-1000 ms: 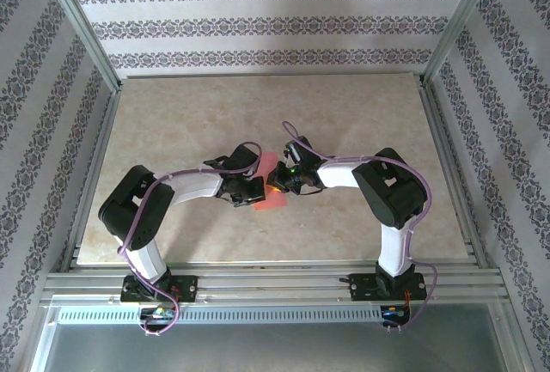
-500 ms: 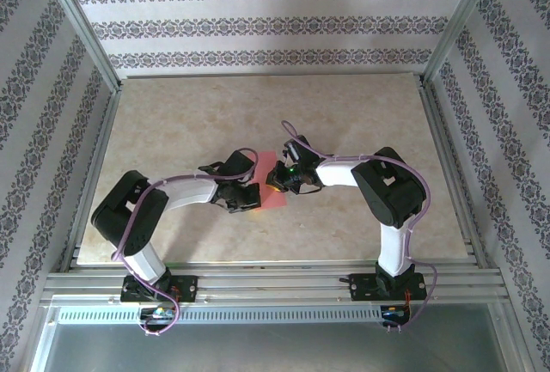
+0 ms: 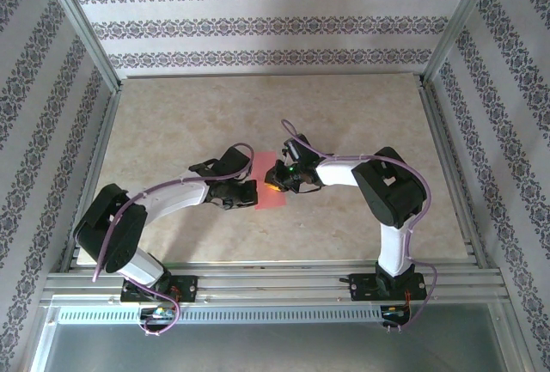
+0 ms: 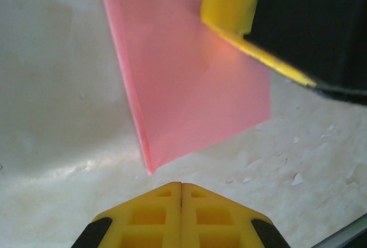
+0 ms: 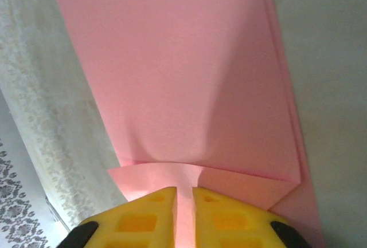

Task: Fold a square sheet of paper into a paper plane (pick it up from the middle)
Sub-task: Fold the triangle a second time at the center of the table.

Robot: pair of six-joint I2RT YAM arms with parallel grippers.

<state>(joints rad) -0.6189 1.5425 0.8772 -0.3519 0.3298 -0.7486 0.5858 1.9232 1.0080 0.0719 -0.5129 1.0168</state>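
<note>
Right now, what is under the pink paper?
The folded pink paper lies on the marbled table, which shows bare around it. The right pincer is slightly open at one edge. Whatever sits beneath the sheet's middle is covered and cannot be seen.

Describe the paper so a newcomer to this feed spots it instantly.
On the marbled table, look mid-table where the left arm's fingers and the right arm's fingers meet. The folded sheet of paper lies between them, the one salmon-pink thing among black, white and yellow hardware.
</note>
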